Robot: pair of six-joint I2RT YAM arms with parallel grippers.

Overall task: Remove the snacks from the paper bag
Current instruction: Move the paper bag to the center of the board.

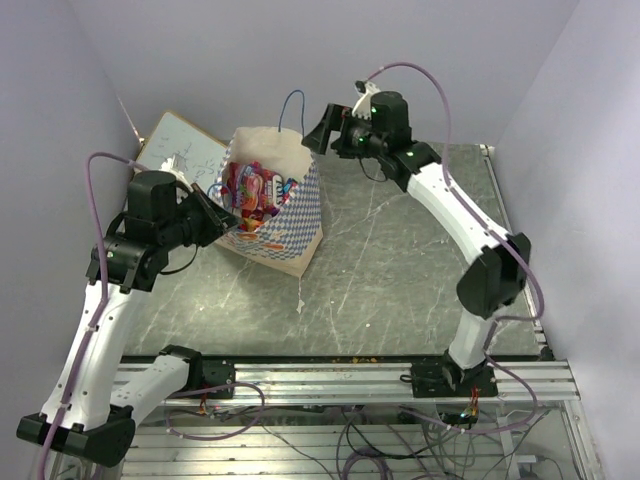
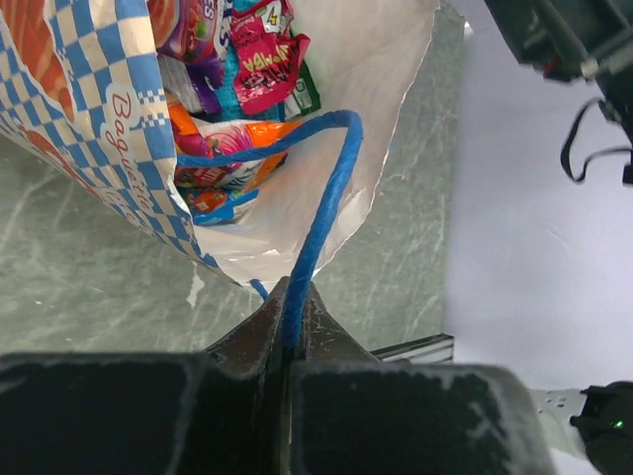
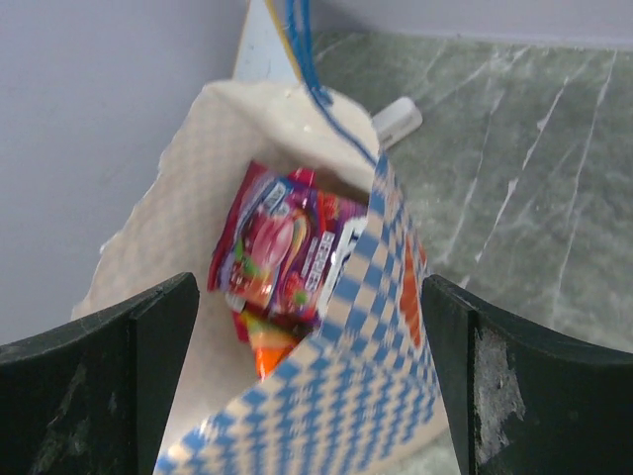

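The paper bag [image 1: 290, 215] stands on the table at the back left, tan with a blue-and-white checkered band, its mouth open. Several glossy snack packets [image 1: 252, 195] fill it, a large red-pink one on top. My left gripper [image 1: 222, 218] is shut on the bag's blue cord handle [image 2: 316, 233] at its near rim. In the left wrist view, red, purple, orange and green packets [image 2: 259, 59] show inside. My right gripper [image 1: 318, 130] is open, just above the bag's far rim. The right wrist view looks down on the red-pink packet [image 3: 282, 252], an orange one under it.
A wooden-framed whiteboard [image 1: 180, 150] lies behind the bag against the left wall. The other blue handle [image 1: 291, 108] sticks up at the bag's back. The green marbled tabletop [image 1: 400, 270] stretches to the right. A metal rail [image 1: 350, 375] runs along the near edge.
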